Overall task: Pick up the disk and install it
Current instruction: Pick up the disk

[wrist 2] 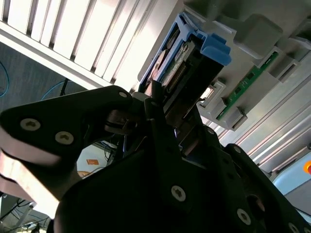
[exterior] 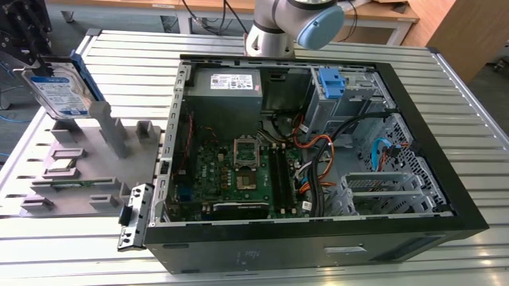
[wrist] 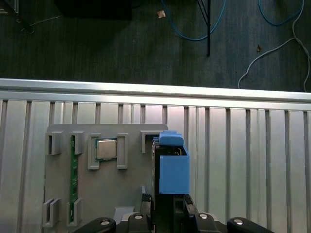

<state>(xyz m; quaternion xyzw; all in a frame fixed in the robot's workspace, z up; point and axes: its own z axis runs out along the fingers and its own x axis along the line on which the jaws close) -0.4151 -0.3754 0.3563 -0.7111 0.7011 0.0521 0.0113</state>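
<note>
Gripper (wrist 2: 167, 99) close up in the second wrist view: we note its jaws pinched onto the disk (wrist 2: 189, 56), clamping the blue frame. In the exterior view we log the disk (exterior: 62, 92) on edge and tilted at the exterior view's left, just above the grey fixture tray (exterior: 95, 173), well apart from the open computer case (exterior: 445, 196). Slatted metal table (exterior: 71, 250) lies beneath.
</note>
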